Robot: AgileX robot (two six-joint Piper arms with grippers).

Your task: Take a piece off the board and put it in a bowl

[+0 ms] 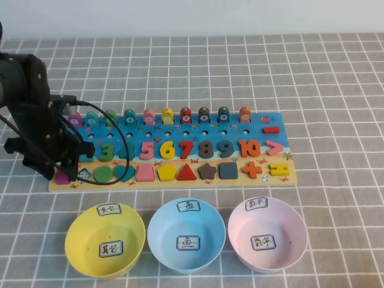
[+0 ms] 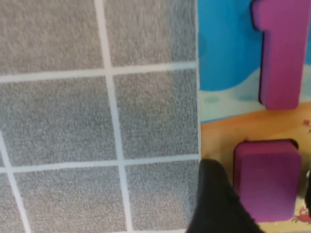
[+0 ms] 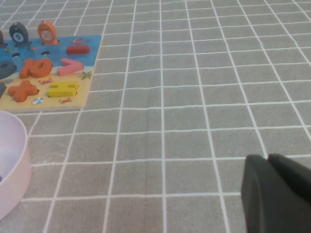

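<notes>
Down at the lower left of the high view, the left gripper [image 1: 62,174] sits right over the small flat magenta-purple rounded-square wooden block [image 1: 63,177] at the left end of the long blue-and-tan wooden puzzle board [image 1: 282,186] — fingers spread around it, one dark fingertip [image 2: 216,204] just beside it. Yellow plastic bowl [image 1: 78,246] waits below. Right gripper [image 3: 277,194] is off-board, cropped — shut and empty.

The magenta piece [image 1: 62,177] was seated flat at the left end of the board [image 1: 180,180]. The yellow bowl [image 1: 105,240] was set upright nearer.
</notes>
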